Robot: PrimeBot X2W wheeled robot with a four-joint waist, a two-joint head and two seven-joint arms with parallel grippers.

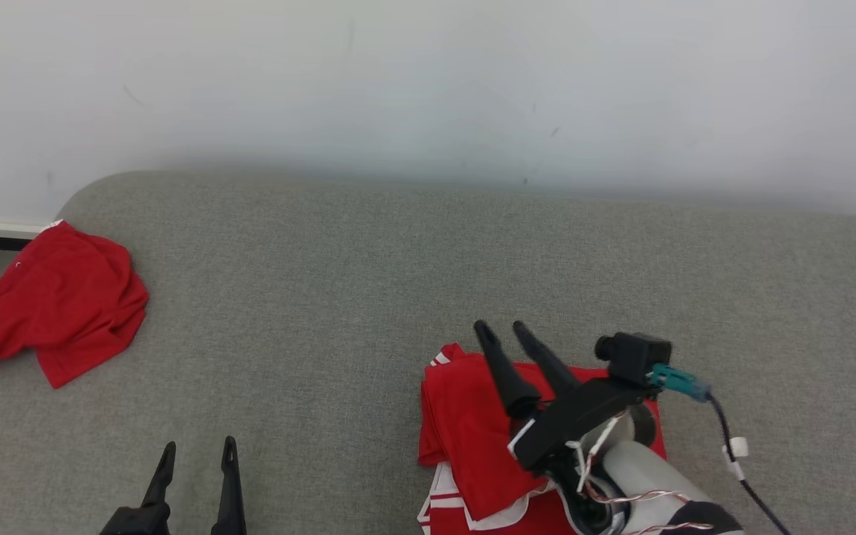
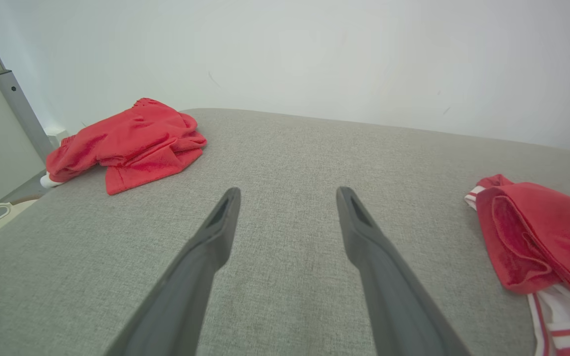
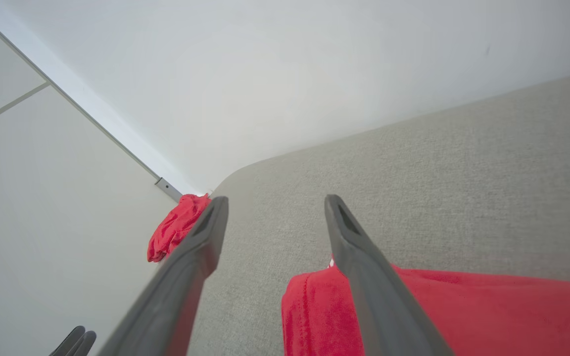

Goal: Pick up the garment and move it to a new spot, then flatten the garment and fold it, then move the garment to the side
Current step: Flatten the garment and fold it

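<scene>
Progress: fold stage is judged complete. The folded garment [image 1: 472, 438] lies as a compact red stack, with white-striped trim showing at its near edge.
Garment position: near right part of the grey padded surface [image 1: 324, 282], resting flat and not lifted, beneath the right tool.
Right tool [image 1: 501, 327]: fingers spread wide with nothing between them. It stands over the far edge of the folded garment, tips angled toward the wall [image 1: 428, 74]. It is clear of the cloth.
Left tool [image 1: 199, 446]: fingers spread wide and empty, at the near left, well apart from both red items.
Crumpled garment [image 1: 56, 305]: red, bunched, at the far left edge of the surface, partly over the edge. It is neither flattened nor folded.
Done (judged): pick-up, relocation, flattening and folding, inferred from the neat stack.
Remaining (judged): moving the stack to the side. Whether its present place already counts as that spot cannot be determined.
Caution: gripping a single layer would likely let the stack open, so the next grasp should take all layers.
</scene>
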